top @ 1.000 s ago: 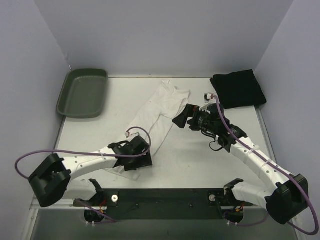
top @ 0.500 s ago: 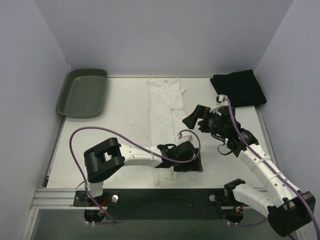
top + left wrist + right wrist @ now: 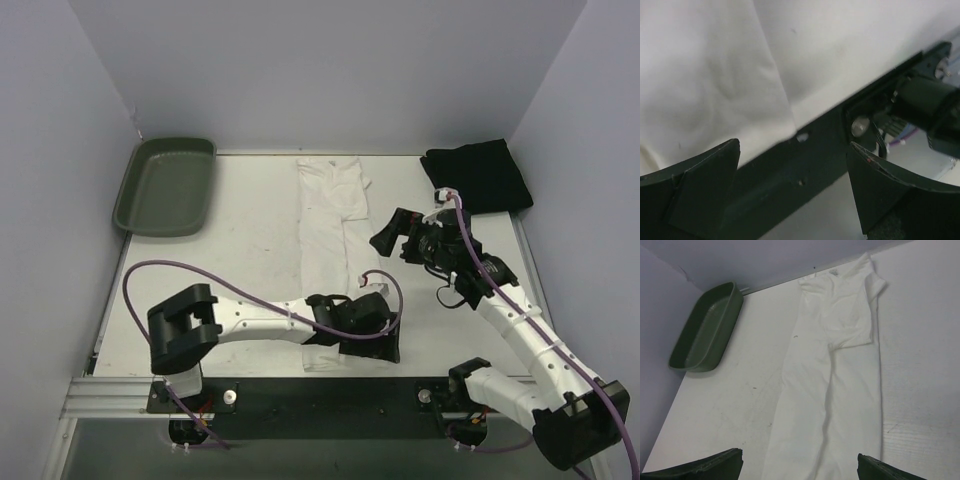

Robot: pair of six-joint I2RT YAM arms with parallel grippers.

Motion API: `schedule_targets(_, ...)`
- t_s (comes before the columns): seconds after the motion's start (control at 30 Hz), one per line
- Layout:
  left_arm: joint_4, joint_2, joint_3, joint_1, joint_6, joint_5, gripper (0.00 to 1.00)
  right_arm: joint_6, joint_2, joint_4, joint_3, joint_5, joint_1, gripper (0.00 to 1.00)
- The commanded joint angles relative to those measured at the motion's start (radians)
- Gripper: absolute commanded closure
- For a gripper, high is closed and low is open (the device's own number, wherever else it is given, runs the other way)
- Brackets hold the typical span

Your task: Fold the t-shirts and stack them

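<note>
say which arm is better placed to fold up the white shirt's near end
Left, probably: the left hand, open, sits at the near end of the white shirt; the right hand hovers beside its middle.

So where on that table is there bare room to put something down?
Widest bare patch: between tray and white shirt, down to the left arm, which crowds the near edge. A narrower gap lies between white and black shirt. The right arm crowds the right side.

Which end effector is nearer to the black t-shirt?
Right. The right end effector hangs a little in front and left of the black t-shirt; the left end effector is much farther, over the near end of the white t-shirt.
</note>
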State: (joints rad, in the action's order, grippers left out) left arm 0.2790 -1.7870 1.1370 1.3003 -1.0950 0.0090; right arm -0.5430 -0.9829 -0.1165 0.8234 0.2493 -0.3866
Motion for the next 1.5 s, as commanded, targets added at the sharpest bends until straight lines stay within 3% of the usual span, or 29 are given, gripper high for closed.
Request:
schedule_targets(0.0,0.15,0.24,0.116,0.02,0.063,-0.043,0.03,0.018,-0.051,0.02,0.046,-0.03,0.008,0.0)
schedule_targets(0.23,0.313,0.509,0.103,0.01,0.084,-0.168,0.03,-0.008,-0.125,0.006,0.026,-0.015,-0.009,0.0)
schedule_targets(0.33,0.382,0.638,0.045,-0.035,0.081,-0.256,0.03,-0.031,-0.16,-0.005,0.029,-0.015,-0.081,0.04)
schedule_targets(0.4,0.397,0.723,0.004,-0.128,0.086,-0.244,0.03,-0.047,-0.203,-0.041,0.062,-0.03,-0.17,0.06)
schedule_targets(0.57,0.442,0.851,-0.095,-0.304,0.127,-0.162,0.03,-0.133,-0.333,-0.184,0.147,-0.111,-0.345,0.28)
schedule_targets(0.73,0.451,0.914,-0.154,-0.423,0.161,-0.112,0.03,-0.202,-0.416,-0.299,0.198,-0.274,-0.555,0.46)
schedule_targets(0.93,0.428,0.962,-0.224,-0.492,0.179,-0.041,0.02,-0.259,-0.534,-0.373,0.272,-0.34,-0.693,0.48)
schedule_targets(1.27,0.407,1.008,-0.29,-0.585,0.216,0.054,0.03,-0.325,-0.718,-0.425,0.345,-0.395,-0.805,0.6)
schedule_targets(1.47,0.414,1.031,-0.302,-0.633,0.241,0.1,0.02,-0.328,-0.777,-0.468,0.388,-0.424,-0.825,0.62)
